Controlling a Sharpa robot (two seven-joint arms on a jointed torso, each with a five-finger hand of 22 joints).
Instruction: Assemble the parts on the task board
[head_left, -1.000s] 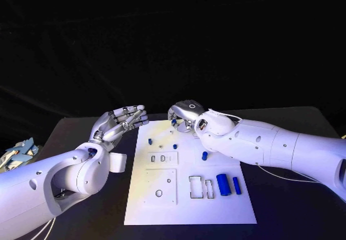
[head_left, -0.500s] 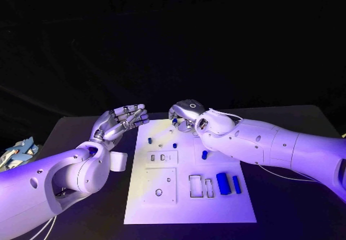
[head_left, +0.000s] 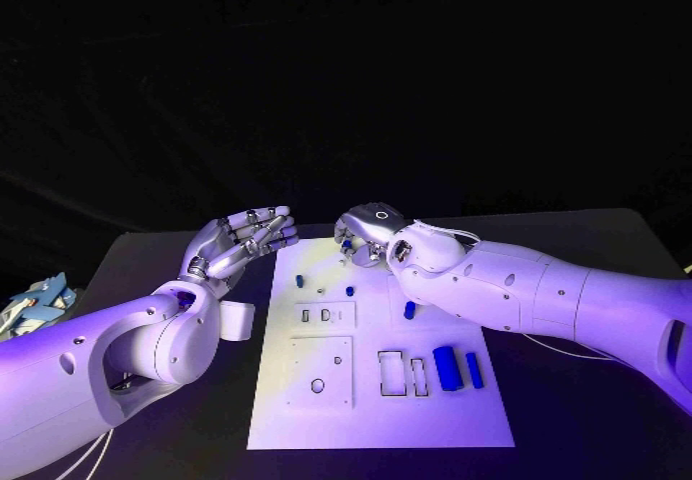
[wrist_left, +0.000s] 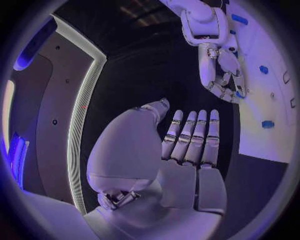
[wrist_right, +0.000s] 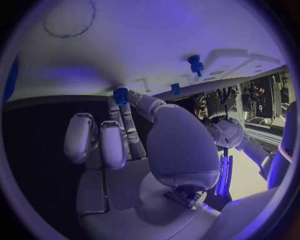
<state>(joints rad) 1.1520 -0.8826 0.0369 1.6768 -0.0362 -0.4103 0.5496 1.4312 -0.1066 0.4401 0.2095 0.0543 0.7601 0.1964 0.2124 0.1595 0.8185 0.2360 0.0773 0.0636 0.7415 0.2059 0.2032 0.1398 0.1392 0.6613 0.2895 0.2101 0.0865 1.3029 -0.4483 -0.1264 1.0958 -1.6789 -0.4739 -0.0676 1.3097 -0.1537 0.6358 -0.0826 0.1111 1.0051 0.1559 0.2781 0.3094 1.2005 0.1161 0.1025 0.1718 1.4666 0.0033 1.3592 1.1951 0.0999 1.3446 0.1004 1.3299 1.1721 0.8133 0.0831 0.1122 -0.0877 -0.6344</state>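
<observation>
The right hand (head_left: 369, 232) pinches a small blue part (wrist_right: 120, 94) over the far end of the task board (head_left: 378, 420). It looks light, rigid and slippery: best pinched across its sides. The left hand (head_left: 238, 243), beside the board, holds nothing, fingers partly bent.

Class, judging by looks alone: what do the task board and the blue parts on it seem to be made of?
Task board: probably matte white plastic, flat and uniform with clean-cut slots. Blue parts: likely smooth moulded or printed plastic, solid colour with a soft sheen. Neither can be confirmed.
</observation>
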